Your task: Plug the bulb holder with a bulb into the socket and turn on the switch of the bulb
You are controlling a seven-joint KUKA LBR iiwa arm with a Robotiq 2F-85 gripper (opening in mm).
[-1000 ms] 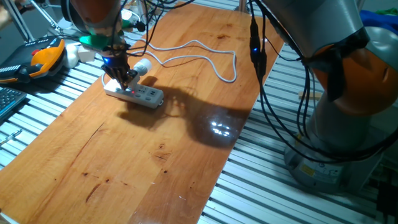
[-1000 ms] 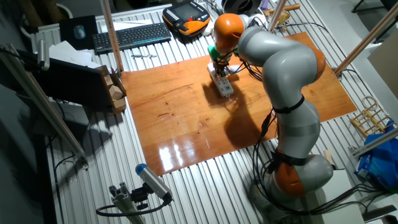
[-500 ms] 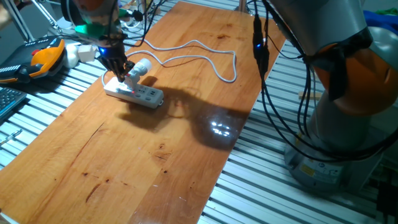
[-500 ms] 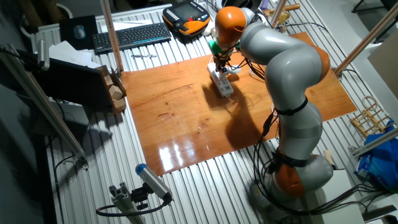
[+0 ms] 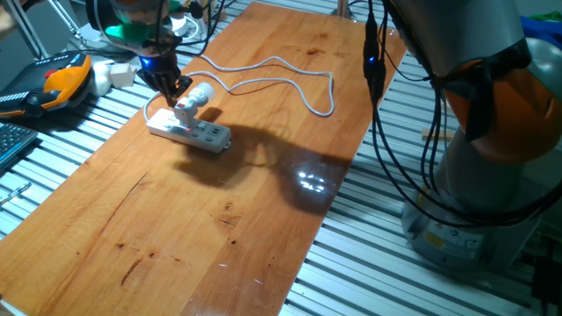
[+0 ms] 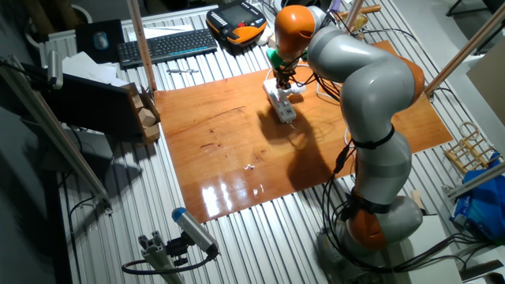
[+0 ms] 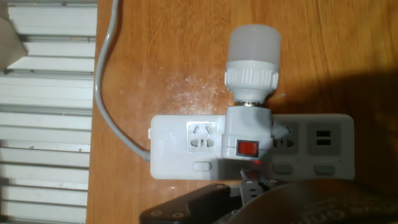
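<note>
A: Looking at the bulb holder [image 7: 247,134] first: in the hand view it sits plugged into the socket [image 7: 186,146] near the middle of the frame, with the bulb [image 7: 252,53] pointing toward the top edge and lying over the wood.

B: And the switch [image 7: 248,149]?

A: It's the small red patch on the holder's face, in plain sight. The bulb shows no clear glow, so I'd judge plugging is done and switching is the step in hand, though whether it has been pressed I can't say.

B: Where's the gripper [image 5: 167,81]?

A: In one fixed view it hangs at the upper left, just above the holder and apart from it, holding nothing. Its fingers are closed; the hand view only shows dark parts at the bottom edge.

B: Next move?

A: Probably coming straight down with a fingertip on the red patch, gently, so the strip doesn't slide on the counter [image 5: 219,228]. The white cable [image 5: 290,83] loops toward the upper middle, out of the way.
</note>
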